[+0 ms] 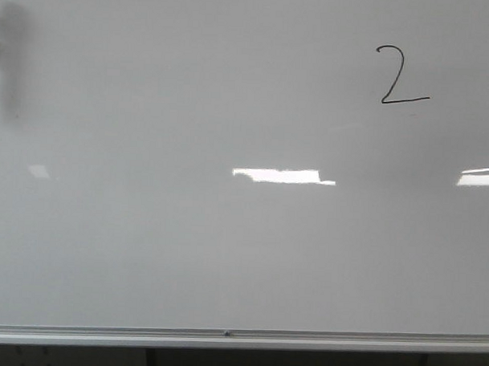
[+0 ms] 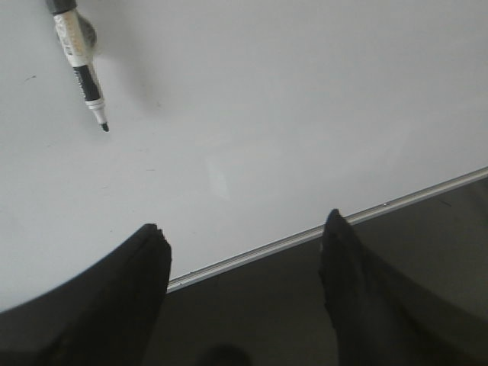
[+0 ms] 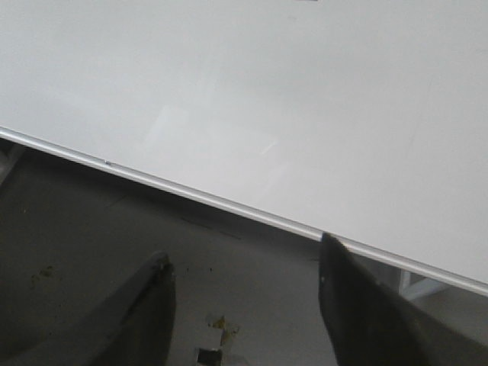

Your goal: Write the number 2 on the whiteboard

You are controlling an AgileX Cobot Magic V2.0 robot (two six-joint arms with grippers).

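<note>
Toward two o'clock on the whiteboard [image 1: 186, 253], as you look forward over it, the number 2 [image 1: 401, 74] already stands in thin black ink: curved top, slanting stem, straight base stroke. Judged from that, the writing step looks done and you are at the close of the task.

At ten o'clock, against the front view's edge, a dark blurred shape shows; you cannot tell from that view what it is. Your left wrist camera shows a marker [image 2: 79, 61] with its cap off and its tip free, lying on or hanging just over the board surface — which of the two cannot be told — well apart from the left gripper [image 2: 244, 244]. That gripper's jaws stand spread wide with nothing between them, over the board's silver frame [image 2: 320, 232].

Your right gripper [image 3: 244, 274] is likewise released and empty, hanging beyond the board's edge, over the dark floor.

What remains, probably, is only to check the numeral reads cleanly; if the marker must be stowed, you would need to bring the left jaws squarely across its barrel.
</note>
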